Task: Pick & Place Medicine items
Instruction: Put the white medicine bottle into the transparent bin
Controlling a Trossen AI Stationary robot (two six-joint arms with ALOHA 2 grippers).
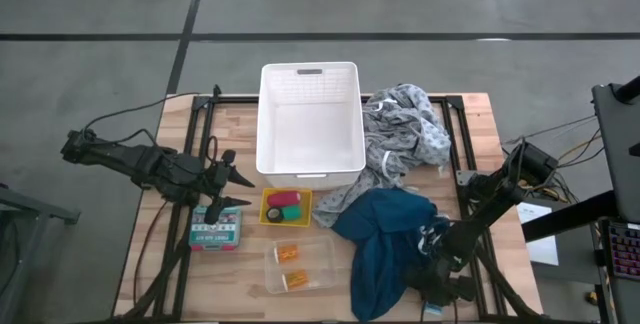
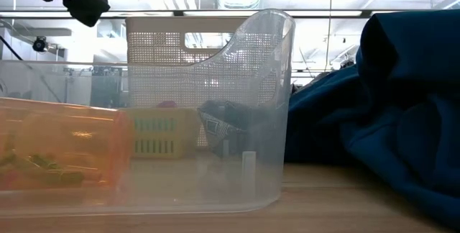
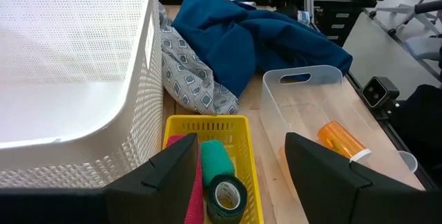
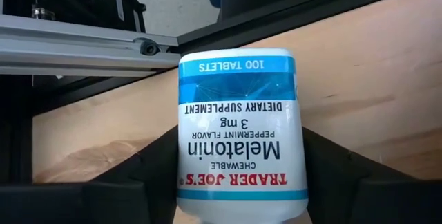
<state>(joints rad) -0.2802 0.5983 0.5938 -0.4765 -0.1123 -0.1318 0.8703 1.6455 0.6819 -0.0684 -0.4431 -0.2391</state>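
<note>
A white bottle with a blue-banded label lies between the fingers of my right gripper, which is shut on it at the table's near right corner, beside the teal-blue cloth. Two orange pill bottles lie in a clear bin. A pink-red cylinder and a dark green roll lie in a small yellow tray. My left gripper hangs open above the table's left side, just left of that tray. My right gripper pinches the white bottle between its two fingers, one on each of its rounded sides. The fingers slant down and run along the bottle, whose base points away from the wrist. Bare wood shows beyond it; whether it rests there, I cannot tell.
A large white perforated basket stands at the far middle. A grey patterned cloth lies to its right. A green-and-white labelled box lies near my left gripper. The table's metal frame runs close beyond the white bottle.
</note>
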